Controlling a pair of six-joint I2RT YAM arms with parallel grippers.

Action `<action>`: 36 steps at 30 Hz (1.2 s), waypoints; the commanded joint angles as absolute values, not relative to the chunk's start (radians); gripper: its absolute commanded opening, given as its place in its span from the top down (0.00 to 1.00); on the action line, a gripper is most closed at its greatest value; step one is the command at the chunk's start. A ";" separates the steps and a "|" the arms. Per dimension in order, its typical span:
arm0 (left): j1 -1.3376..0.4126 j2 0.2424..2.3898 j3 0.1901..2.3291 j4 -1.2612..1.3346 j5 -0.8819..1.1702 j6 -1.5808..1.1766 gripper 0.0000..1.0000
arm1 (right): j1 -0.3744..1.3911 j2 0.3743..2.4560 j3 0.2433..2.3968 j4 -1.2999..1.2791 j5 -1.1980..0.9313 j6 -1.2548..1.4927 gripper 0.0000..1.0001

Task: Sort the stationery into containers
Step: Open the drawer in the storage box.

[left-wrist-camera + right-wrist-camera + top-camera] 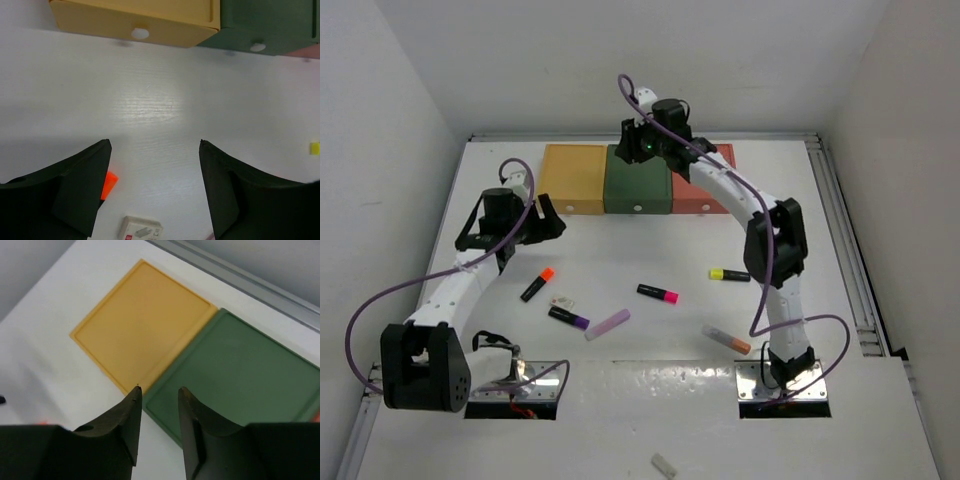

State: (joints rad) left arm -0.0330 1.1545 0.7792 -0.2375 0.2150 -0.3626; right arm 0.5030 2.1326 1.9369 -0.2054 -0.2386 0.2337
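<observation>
My left gripper (pixel 515 232) hangs wide open and empty over the table in front of the mustard yellow box (pixel 573 178). In the left wrist view the gripper (pixel 154 142) frames bare table, with an orange marker cap (pixel 109 184) and a white-pink eraser (pixel 141 229) near the bottom. My right gripper (pixel 635 147) hovers above the dark green box (pixel 638 182); in the right wrist view its jaws (pixel 159 388) stand slightly apart, holding nothing. The salmon red box (pixel 700 192) is partly hidden by the right arm. All three drawers are shut.
On the table lie an orange-capped marker (pixel 536 284), an eraser (pixel 563 301), a purple-capped marker (pixel 568 318), a lilac stick (pixel 607 324), a pink-capped marker (pixel 658 293), a yellow-capped marker (pixel 729 274) and a clear orange-tipped tube (pixel 726 339). A pale stub (pixel 664 464) lies at the near edge.
</observation>
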 commanded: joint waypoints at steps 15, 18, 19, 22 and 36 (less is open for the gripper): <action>-0.009 1.545 0.845 0.179 0.316 -0.604 0.48 | 0.623 2.364 1.974 0.239 -0.345 0.428 0.70; -0.014 1.592 0.886 0.209 0.290 -0.606 0.35 | 0.629 2.381 1.962 0.242 -0.367 0.446 0.68; -0.014 1.615 0.894 0.213 0.278 -0.606 0.34 | 0.629 2.382 1.953 0.242 -0.370 0.449 0.68; -0.015 1.652 0.933 0.221 0.244 -0.603 0.33 | 0.634 2.398 1.944 0.244 -0.368 0.448 0.69; -0.026 1.755 0.991 0.225 0.195 -0.623 0.47 | 0.635 2.451 1.956 0.215 -0.387 0.474 0.70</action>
